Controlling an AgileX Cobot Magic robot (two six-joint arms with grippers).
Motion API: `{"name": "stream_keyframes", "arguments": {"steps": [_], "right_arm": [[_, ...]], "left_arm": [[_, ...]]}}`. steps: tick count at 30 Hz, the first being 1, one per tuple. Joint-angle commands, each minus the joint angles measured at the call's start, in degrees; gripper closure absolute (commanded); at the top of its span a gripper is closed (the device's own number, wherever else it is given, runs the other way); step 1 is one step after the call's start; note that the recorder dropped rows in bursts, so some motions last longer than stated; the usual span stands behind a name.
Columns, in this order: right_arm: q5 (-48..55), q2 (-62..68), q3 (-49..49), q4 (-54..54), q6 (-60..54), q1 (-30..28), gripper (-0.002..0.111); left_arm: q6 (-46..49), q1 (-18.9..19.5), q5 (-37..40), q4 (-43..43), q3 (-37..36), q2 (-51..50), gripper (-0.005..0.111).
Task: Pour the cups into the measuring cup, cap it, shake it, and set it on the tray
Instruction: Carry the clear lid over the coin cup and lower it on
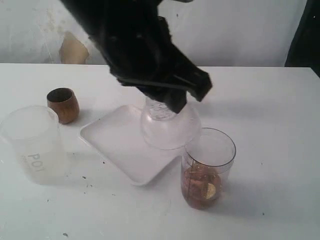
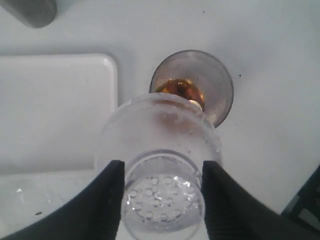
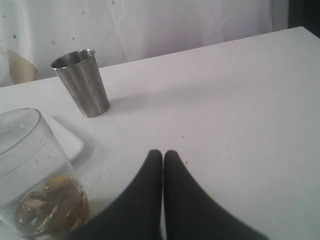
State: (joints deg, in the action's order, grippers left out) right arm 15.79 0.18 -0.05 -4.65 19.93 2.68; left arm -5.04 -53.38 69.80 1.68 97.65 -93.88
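My left gripper (image 1: pixel 172 97) is shut on the perforated neck of a clear domed cap (image 2: pixel 160 135), which it holds tilted over the white tray (image 1: pixel 115 145), just beside the measuring cup's rim. The clear measuring cup (image 1: pixel 207 167) stands upright off the tray's near corner with brown and amber contents in its bottom, and its mouth is uncovered. The dark-brown wooden cup (image 1: pixel 63 105) stands upright at the far left. The steel tumbler (image 3: pixel 82 82) stands upright beyond the tray, hidden by the arm in the exterior view. My right gripper (image 3: pixel 163 152) is shut and empty, held well above bare table beside the measuring cup (image 3: pixel 30 170).
A frosted container marked "P01" (image 1: pixel 35 145) stands at the near left. A white wall and a dark strip at the far right back the table. Small dark specks dot the tabletop near the tray.
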Motion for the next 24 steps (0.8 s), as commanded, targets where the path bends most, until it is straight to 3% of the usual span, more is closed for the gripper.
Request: {"name": "stream_keyframes", "arguments": {"steps": [1,12,24], "right_arm": [[-0.6,-0.2,0.1,0.0,0.0,0.2,0.108],[-0.8,-0.2,0.1,0.0,0.0,0.2,0.108],[-0.8,-0.2,0.1,0.0,0.0,0.2,0.108]], "left_arm": [[-0.3,-1.6,0.2,-2.0,6.4,-6.0,0.107],[1.7,-2.0,0.2,-2.5,15.4,-16.3,0.107],[3.3,-2.2,0.2,1.1,16.4,-17.1,0.107]]}}
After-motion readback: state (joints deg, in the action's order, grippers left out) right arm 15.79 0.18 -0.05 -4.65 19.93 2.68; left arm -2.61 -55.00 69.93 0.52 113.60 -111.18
